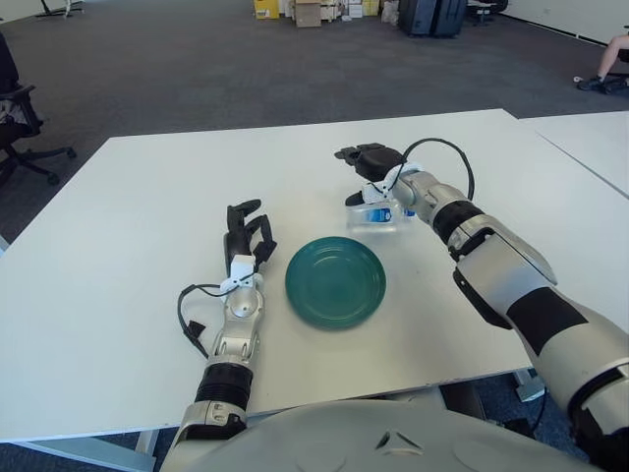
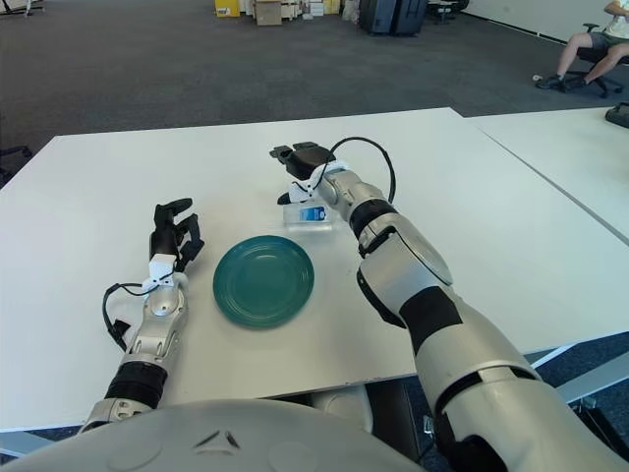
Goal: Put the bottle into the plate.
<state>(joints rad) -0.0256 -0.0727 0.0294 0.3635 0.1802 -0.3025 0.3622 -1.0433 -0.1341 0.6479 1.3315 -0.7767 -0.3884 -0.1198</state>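
Observation:
A clear plastic bottle [image 1: 381, 213] with a blue label and blue cap lies on its side on the white table [image 1: 128, 246], just beyond the green plate [image 1: 335, 282]. The plate has nothing in it. My right hand [image 1: 350, 177] hovers over the bottle's left end, fingers spread above it and the thumb [image 1: 354, 200] down beside the bottle's base. The fingers are not closed on it. My left hand [image 1: 246, 236] is held above the table to the left of the plate, fingers relaxed and holding nothing.
A second white table [image 1: 590, 147] adjoins on the right. An office chair [image 1: 20, 128] stands on the dark carpet at far left. Boxes and cases [image 1: 314, 12] line the back of the room, and a seated person [image 1: 611, 61] is at far right.

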